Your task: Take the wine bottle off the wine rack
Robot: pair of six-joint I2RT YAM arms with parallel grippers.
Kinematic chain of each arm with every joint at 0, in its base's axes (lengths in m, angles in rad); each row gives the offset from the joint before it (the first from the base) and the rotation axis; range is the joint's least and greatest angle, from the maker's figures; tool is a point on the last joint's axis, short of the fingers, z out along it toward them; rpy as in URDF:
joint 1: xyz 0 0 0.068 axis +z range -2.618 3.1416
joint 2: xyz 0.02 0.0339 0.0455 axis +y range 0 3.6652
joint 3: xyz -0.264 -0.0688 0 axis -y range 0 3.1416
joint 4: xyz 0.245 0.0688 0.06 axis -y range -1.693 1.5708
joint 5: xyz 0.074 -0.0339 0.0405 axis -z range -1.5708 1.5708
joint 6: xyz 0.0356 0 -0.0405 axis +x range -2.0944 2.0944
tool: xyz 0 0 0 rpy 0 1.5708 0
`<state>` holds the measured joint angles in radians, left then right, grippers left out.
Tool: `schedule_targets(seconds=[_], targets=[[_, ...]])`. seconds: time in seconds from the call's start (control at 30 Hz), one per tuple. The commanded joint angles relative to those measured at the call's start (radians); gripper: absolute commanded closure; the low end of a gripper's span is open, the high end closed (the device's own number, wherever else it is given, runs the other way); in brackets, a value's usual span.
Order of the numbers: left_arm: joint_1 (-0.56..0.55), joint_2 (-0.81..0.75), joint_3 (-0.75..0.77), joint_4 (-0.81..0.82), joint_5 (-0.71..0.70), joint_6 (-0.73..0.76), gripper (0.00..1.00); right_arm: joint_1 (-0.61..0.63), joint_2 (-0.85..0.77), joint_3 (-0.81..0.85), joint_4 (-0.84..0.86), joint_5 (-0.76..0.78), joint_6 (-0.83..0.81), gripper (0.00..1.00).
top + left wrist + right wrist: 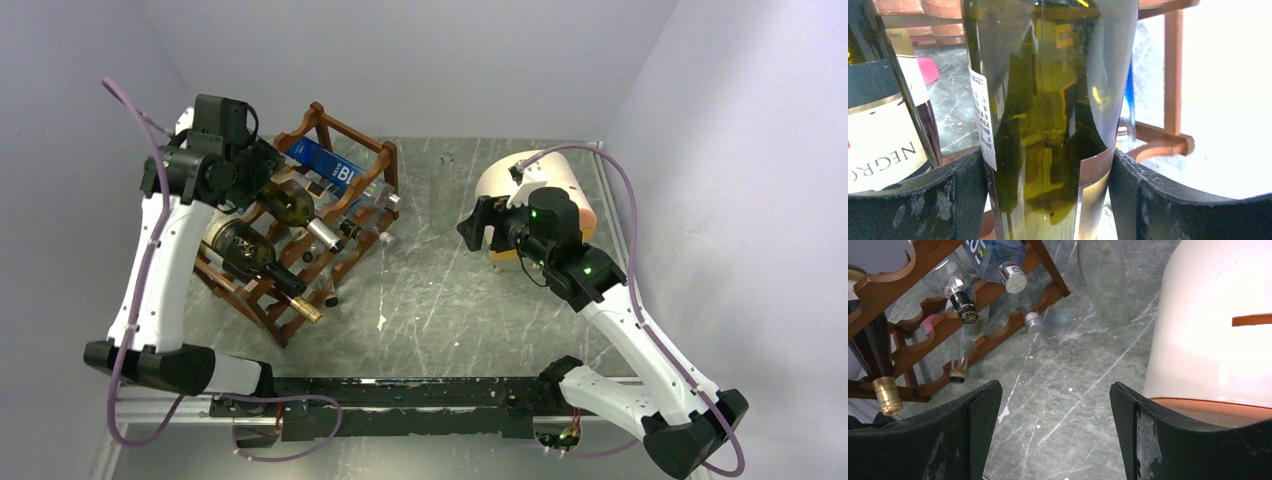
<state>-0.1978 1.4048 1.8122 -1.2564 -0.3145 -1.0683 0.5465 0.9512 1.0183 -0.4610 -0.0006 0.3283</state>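
Observation:
The reddish-brown wooden wine rack [372, 222] stands tilted at the left of the table and holds several bottles. My left gripper [264, 168] is at its upper left end. In the left wrist view it [1048, 170] is shut on an olive-green glass wine bottle [1048, 100], with both black fingers pressed to its sides. That bottle [292, 204] lies on the rack's top tier. My right gripper [472, 228] hangs open and empty above the table, right of the rack. In the right wrist view [1054, 430] only the marble floor shows between its fingers.
A dark bottle with a cream label [243, 250] and black neck [887, 395] lies beside the held one, and also shows in the left wrist view [878, 140]. A blue bottle [325, 166] and clear bottles fill other slots. A cream-and-orange drum box [545, 190] stands behind my right gripper.

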Motion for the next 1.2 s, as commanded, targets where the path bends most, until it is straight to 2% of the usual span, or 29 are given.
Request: schedule_targets(seconds=[0.0, 0.1, 0.37, 0.43, 0.67, 0.8, 0.9, 1.0, 1.07, 1.17], targets=[[0.008, -0.095, -0.033, 0.194, 0.093, 0.083, 0.93, 0.0, -0.006, 0.008, 0.025, -0.03, -0.028, 0.16], [0.008, -0.123, -0.066, 0.338, 0.231, 0.158, 0.93, 0.0, -0.015, 0.0, 0.055, -0.09, -0.077, 0.16], [0.004, -0.092, -0.143, 0.731, 0.872, 0.279, 0.93, 0.001, 0.012, 0.006, 0.104, -0.214, -0.252, 0.14], [-0.005, -0.078, -0.168, 0.808, 0.963, 0.278, 0.93, 0.004, 0.019, 0.021, 0.106, -0.237, -0.284, 0.14], [-0.084, -0.038, -0.205, 0.93, 1.091, 0.323, 0.93, 0.013, 0.03, 0.06, 0.111, -0.213, -0.309, 0.13], [-0.109, -0.024, -0.237, 0.963, 1.139, 0.329, 0.93, 0.038, 0.008, 0.041, 0.153, -0.207, -0.406, 0.12], [-0.112, -0.035, -0.272, 0.973, 1.15, 0.34, 0.93, 0.099, 0.016, 0.029, 0.132, -0.264, -0.566, 0.14], [-0.111, -0.043, -0.289, 0.964, 1.169, 0.35, 0.93, 0.211, 0.021, 0.051, 0.062, -0.302, -0.776, 0.14], [-0.112, -0.041, -0.288, 0.934, 1.174, 0.364, 0.93, 0.282, 0.008, 0.057, 0.085, -0.254, -0.849, 0.13], [-0.114, -0.049, -0.301, 0.918, 1.191, 0.365, 0.93, 0.366, -0.015, 0.053, 0.095, -0.335, -1.047, 0.12]])
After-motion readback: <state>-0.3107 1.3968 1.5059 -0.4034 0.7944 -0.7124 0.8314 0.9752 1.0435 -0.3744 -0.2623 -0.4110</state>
